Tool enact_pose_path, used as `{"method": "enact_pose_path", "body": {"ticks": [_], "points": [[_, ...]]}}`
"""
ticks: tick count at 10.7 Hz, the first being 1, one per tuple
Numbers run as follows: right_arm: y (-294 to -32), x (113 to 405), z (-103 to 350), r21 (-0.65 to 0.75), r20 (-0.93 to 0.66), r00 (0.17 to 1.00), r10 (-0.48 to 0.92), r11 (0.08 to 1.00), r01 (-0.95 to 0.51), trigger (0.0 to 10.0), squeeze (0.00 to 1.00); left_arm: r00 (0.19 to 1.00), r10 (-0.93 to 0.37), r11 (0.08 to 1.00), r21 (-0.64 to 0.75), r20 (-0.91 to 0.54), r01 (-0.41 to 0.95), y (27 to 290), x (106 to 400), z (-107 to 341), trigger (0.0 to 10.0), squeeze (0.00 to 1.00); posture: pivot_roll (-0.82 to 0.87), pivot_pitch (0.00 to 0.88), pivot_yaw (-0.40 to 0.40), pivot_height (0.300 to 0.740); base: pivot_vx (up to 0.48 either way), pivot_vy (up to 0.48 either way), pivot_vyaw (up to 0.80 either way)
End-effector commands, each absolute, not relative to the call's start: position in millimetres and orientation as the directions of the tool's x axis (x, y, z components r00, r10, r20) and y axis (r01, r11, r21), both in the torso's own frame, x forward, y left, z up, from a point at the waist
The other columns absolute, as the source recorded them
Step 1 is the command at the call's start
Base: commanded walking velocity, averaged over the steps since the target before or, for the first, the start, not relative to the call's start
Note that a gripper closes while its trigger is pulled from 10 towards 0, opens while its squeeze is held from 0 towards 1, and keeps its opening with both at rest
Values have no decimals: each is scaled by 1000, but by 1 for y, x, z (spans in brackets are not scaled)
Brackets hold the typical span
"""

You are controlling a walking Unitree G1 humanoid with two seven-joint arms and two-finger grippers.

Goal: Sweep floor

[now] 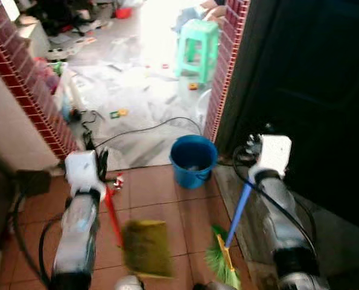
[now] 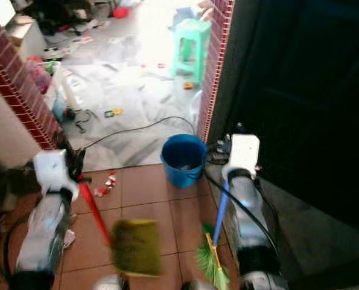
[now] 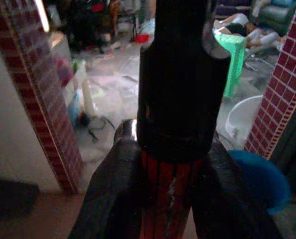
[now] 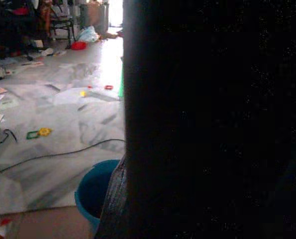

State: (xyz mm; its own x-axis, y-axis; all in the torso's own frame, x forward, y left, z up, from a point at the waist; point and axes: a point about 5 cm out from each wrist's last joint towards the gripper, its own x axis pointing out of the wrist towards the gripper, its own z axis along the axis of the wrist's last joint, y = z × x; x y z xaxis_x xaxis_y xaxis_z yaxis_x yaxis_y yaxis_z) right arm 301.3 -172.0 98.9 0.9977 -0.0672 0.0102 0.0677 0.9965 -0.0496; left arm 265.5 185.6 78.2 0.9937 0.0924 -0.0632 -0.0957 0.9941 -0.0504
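Note:
My left gripper (image 1: 102, 164) is shut on the red handle (image 1: 113, 217) of a dustpan. Its yellow-green pan (image 1: 146, 248) hangs low over the terracotta tiles. In the left wrist view both black fingers (image 3: 113, 194) clamp the red ribbed handle (image 3: 170, 199) below its black end. My right gripper (image 1: 249, 158) is shut on the blue handle (image 1: 239, 208) of a broom, and the green bristles (image 1: 221, 263) rest on the tiles by the dark door. In the right wrist view the view is mostly blocked by a dark shaft (image 4: 187, 119).
A blue bucket (image 1: 193, 160) stands at the doorway between red brick walls (image 1: 28, 84). Beyond it, the marble floor holds a black cable (image 1: 149, 128), scattered scraps and small toys (image 1: 116, 113), and a green stool (image 1: 198, 48). A red-white scrap (image 1: 117, 180) lies on the tiles.

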Motion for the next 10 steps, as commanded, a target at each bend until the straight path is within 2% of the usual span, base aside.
{"method": "enact_pose_path", "body": {"ticks": [1, 4, 10], "points": [[-174, 301, 104, -48, 28, 997, -66, 997, 67, 10000, 0, 998, 67, 992, -105, -2, -67, 181, 268, 92, 10000, 0, -60, 0, -8, 740, 0, 0, 0], [-196, 289, 98, -34, 10, 987, -159, 987, 159, 10000, 0, 997, 76, 988, -135, 1, -75, 186, 246, 94, 10000, 0, -59, 0, -2, 740, 0, 0, 0], [-201, 277, 97, -78, 10, 990, -139, 987, 140, 10000, 0, 999, 41, 989, -144, -7, -41, 185, 235, 99, 10000, 0, -77, 0, -3, 740, 0, 0, 0]]}}
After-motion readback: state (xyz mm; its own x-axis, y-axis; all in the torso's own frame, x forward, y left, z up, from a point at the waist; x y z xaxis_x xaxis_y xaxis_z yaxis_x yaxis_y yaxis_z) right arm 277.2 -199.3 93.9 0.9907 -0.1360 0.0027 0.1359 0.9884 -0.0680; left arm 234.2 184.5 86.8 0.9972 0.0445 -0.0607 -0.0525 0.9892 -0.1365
